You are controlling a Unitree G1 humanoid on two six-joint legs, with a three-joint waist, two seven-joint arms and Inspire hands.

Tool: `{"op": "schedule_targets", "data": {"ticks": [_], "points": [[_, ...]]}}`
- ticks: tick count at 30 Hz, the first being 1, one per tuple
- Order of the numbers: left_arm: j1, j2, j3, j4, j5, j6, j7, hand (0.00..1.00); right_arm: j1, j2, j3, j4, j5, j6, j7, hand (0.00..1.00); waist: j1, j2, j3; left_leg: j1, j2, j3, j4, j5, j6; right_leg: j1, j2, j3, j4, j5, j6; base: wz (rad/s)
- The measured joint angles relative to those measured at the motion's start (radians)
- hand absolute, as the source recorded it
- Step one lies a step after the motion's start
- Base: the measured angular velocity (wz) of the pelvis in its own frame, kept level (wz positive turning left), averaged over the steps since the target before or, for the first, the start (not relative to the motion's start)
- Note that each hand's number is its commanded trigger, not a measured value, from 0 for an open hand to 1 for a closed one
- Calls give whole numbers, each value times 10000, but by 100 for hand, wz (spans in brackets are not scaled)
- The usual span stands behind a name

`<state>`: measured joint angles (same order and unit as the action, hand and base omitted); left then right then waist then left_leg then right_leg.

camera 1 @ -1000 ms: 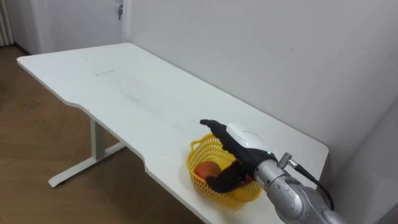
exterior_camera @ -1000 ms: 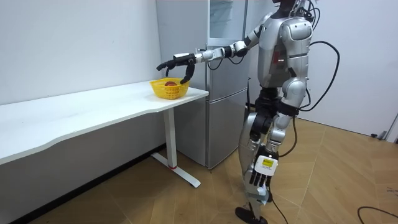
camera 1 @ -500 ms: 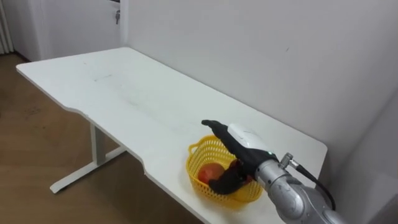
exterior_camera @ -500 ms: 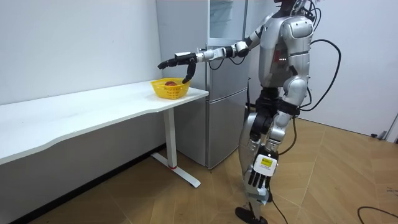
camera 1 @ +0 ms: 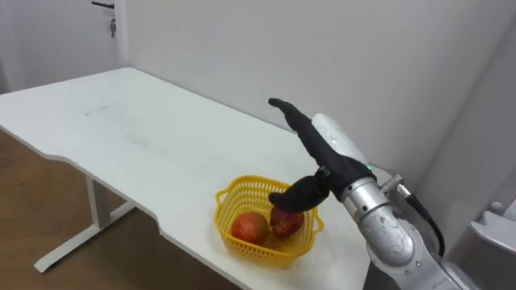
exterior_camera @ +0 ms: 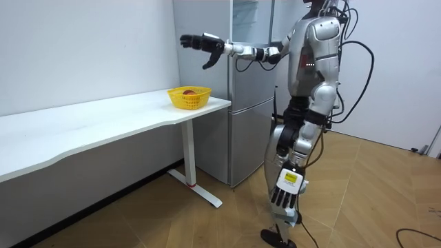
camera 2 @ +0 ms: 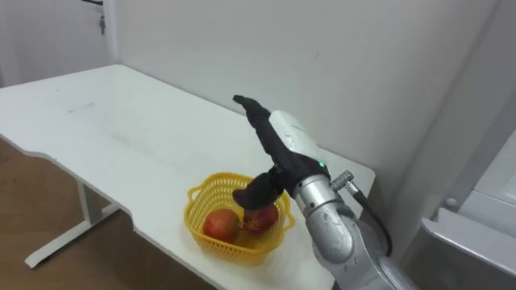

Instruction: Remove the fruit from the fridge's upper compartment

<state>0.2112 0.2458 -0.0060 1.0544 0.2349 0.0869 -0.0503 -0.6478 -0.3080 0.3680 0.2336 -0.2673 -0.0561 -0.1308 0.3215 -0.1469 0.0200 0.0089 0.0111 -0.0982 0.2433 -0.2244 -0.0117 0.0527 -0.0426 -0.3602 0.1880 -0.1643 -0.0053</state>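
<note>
Where spread right robot hand (camera 1: pixel 326 145) hangs, basket (camera 1: pixel 258 250) fruit (camera 1: pixel 286 226) half-hidden.

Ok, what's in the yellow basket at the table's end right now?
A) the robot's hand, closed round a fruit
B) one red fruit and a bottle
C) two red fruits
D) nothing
C: two red fruits lie side by side in the yellow basket, while the right hand hangs above it, open and holding nothing.
</note>
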Motion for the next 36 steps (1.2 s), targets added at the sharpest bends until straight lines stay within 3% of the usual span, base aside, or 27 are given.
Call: {"op": "schedule_targets", "data": {"ticks": [2, 9, 13, 20, 24, 28, 32, 36], "points": [[69, -65, 11, -3, 29, -5, 99, 0, 382, 33, -297, -804, 379, -167, -363, 0, -176, 162, -74, 60, 15, 134, -43, 0, 1, 25, -7, 55, 2, 7, -6, -13], [119, -264, 32, 40, -52, -181, 409, 0, 1727, 80, -1004, -2835, 681, -429, -1267, 0, -571, 701, -105, 557, 154, 767, -350, -2, 4, 157, 108, 590, 4, 27, -37, -23], [286, -390, 37, 362, -74, -533, 438, 0, 2764, 78, -1509, -4278, 991, -985, -1864, 0, -1051, 988, -181, 739, 191, 993, -466, -2, 3, 160, 148, 835, 25, 29, -41, -18], [373, -507, 37, 862, -494, -1000, 911, 0, 4325, 129, -2547, -4890, 1338, -1694, -2527, 0, -2023, 1101, -121, 881, 269, 1514, -569, -16, 13, -17, 213, 1272, 181, 39, -57, -19], [383, -517, 49, 1008, -496, -1100, 1040, 0, 5180, 315, -3185, -4894, 1197, -1766, -2771, 0, -2337, 1128, -142, 914, 309, 1662, -578, -42, 9, -41, 263, 1440, 174, 52, -80, -13], [572, -583, 43, 1054, -497, -1165, 1094, 0, 6085, 407, -3626, -4891, 1346, -1860, -3224, 0, -2654, 1332, -238, 1052, 317, 1822, -641, -46, 14, -15, 280, 1571, 185, 53, -78, -10], [647, -609, 45, 1029, -480, -1170, 1109, 0, 6930, 428, -3970, -4855, 1493, -1885, -3469, 0, -2720, 1531, -255, 1161, 330, 1946, -726, -45, 12, -21, 310, 1688, 193, 52, -77, -10], [682, -699, 46, 969, -494, -1169, 1125, 0, 7588, 540, -3978, -4750, 1649, -1886, -3462, 0, -2851, 1552, -254, 1226, 330, 2046, -769, -46, 12, -17, 317, 1763, 176, 45, -67, -7]]}}
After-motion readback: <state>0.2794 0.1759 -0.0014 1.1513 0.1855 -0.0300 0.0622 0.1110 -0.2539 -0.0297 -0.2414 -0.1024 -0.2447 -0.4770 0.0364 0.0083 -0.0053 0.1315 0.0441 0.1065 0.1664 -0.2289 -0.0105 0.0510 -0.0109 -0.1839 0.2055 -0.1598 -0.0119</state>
